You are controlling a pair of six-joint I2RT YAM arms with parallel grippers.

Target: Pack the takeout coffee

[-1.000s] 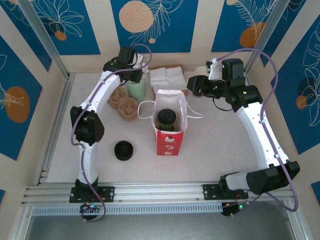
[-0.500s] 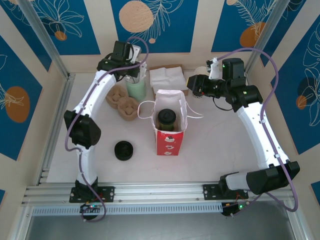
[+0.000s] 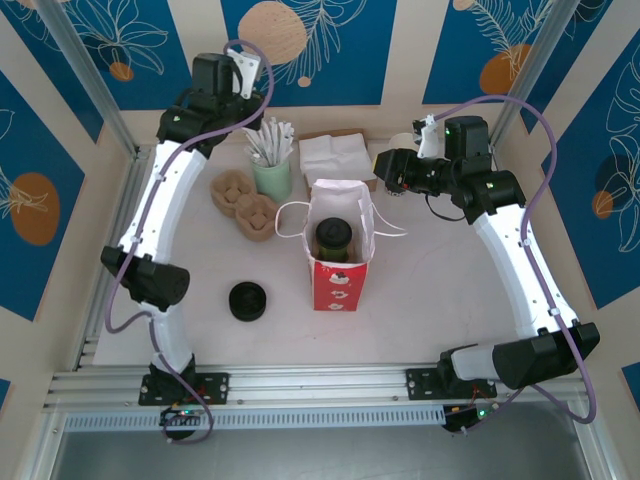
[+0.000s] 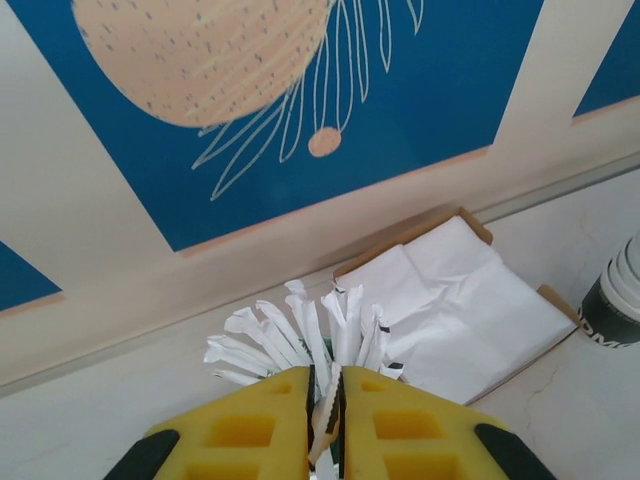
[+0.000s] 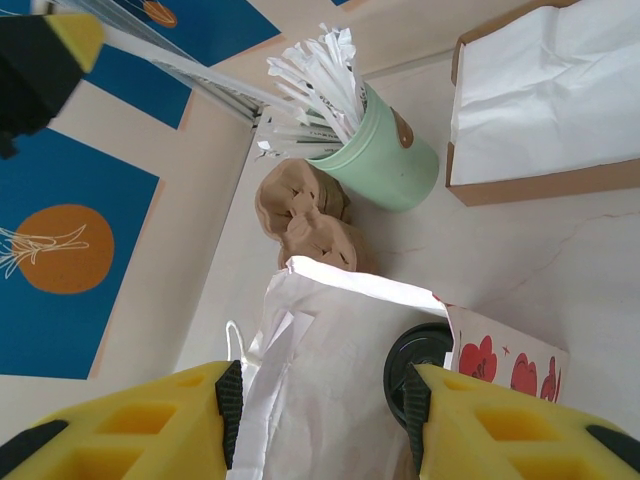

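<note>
The takeout coffee point(image 3: 334, 238), a dark cup with a black lid point(image 5: 418, 366), stands inside the open red-and-white bag point(image 3: 340, 285) at mid-table. My right gripper point(image 3: 387, 172) hovers open over the bag's back right corner, and its yellow fingers point(image 5: 160, 425) straddle the bag's white mouth point(image 5: 330, 340) without touching it. My left gripper point(image 3: 240, 85) is raised near the back wall, above a mint cup of wrapped straws point(image 3: 271, 165). It is shut point(image 4: 326, 375) on one white paper-wrapped straw point(image 4: 326, 419).
Brown pulp cup carriers point(image 3: 245, 205) lie left of the bag. A low black stack of lids point(image 3: 247, 300) sits at the front left. A cardboard tray of white napkins point(image 3: 335, 155) and a stack of white-rimmed cups point(image 4: 615, 305) stand at the back.
My left arm has risen up and back from the mint cup, drawing a wrapped straw out with it. The right arm, bag and coffee have not moved.
</note>
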